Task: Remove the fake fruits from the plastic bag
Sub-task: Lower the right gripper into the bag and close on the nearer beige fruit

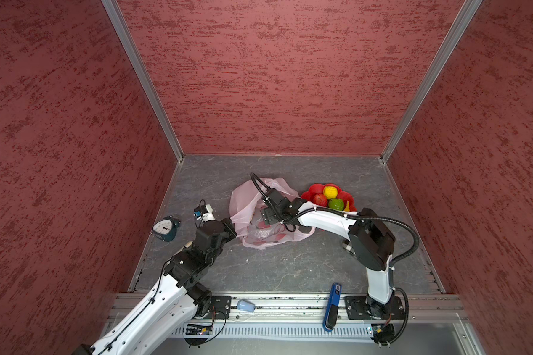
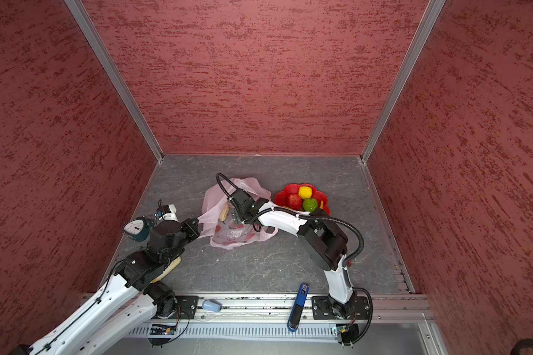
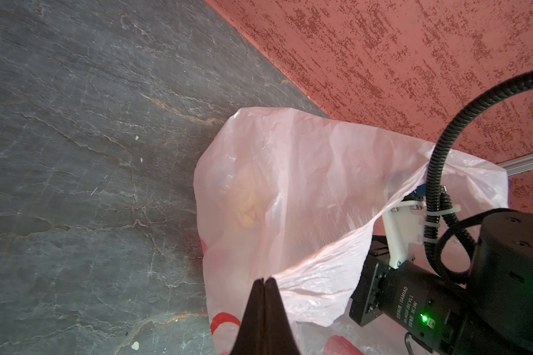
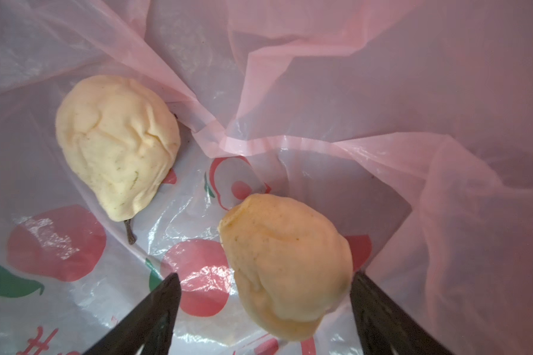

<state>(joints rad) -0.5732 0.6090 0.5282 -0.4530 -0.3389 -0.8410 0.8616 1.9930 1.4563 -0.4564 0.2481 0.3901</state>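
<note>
The pale pink plastic bag (image 1: 253, 196) (image 2: 219, 196) lies mid-table with its mouth held up. My left gripper (image 3: 264, 279) (image 1: 233, 226) is shut on the bag's edge (image 3: 305, 276). My right gripper (image 4: 265, 276) (image 1: 266, 215) is inside the bag (image 4: 382, 92), open. One beige lumpy fruit (image 4: 286, 264) lies between its fingers, close to one finger (image 4: 379, 307). Another beige fruit (image 4: 117, 144) (image 2: 225, 212) lies beyond it. A red apple (image 1: 320, 199), a yellow round fruit (image 1: 330, 192), a green round fruit (image 1: 336, 203) and a banana (image 1: 347, 206) sit in the red dish (image 1: 310, 191).
A dark green alarm clock (image 1: 166, 228) stands at the left by my left arm. A blue tool (image 1: 334, 302) and a pale blue cup (image 1: 246, 305) lie on the front rail. Red textured walls close in three sides.
</note>
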